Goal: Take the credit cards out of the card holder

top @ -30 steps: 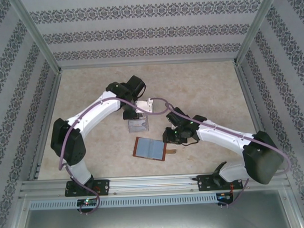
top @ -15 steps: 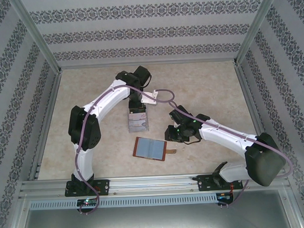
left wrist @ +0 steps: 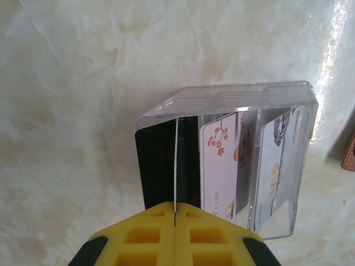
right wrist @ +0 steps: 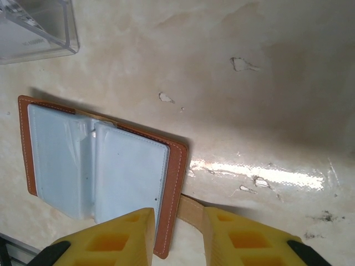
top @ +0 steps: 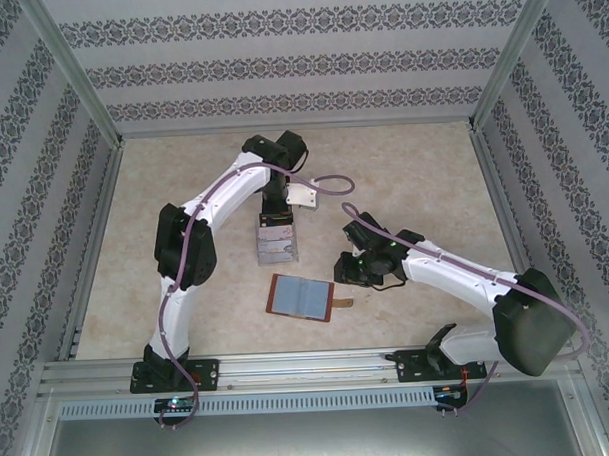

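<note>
The card holder (top: 301, 296) lies open on the table, reddish-brown with grey-blue pockets (right wrist: 100, 160). My right gripper (right wrist: 177, 219) is open, low over the holder's right edge, its fingers on either side of that edge and the strap tab (right wrist: 191, 208). My left gripper (left wrist: 175, 213) is shut on a thin credit card (left wrist: 175, 160), seen edge-on, standing over the clear tray (left wrist: 233, 94). In the tray lie a black card (left wrist: 155, 166), a white flowered card (left wrist: 219, 166) and a grey card (left wrist: 280, 160). In the top view the left gripper (top: 275, 217) hangs over the tray (top: 276, 247).
The pale marbled tabletop is bounded by aluminium rails and patterned walls. The tray's corner (right wrist: 33, 27) lies just beyond the holder. The right gripper (top: 344, 275) sits to the right of the holder.
The left arm has folded in and swung its gripper a little further back over the tray, still holding the card. The right gripper has edged slightly right beside the holder.
</note>
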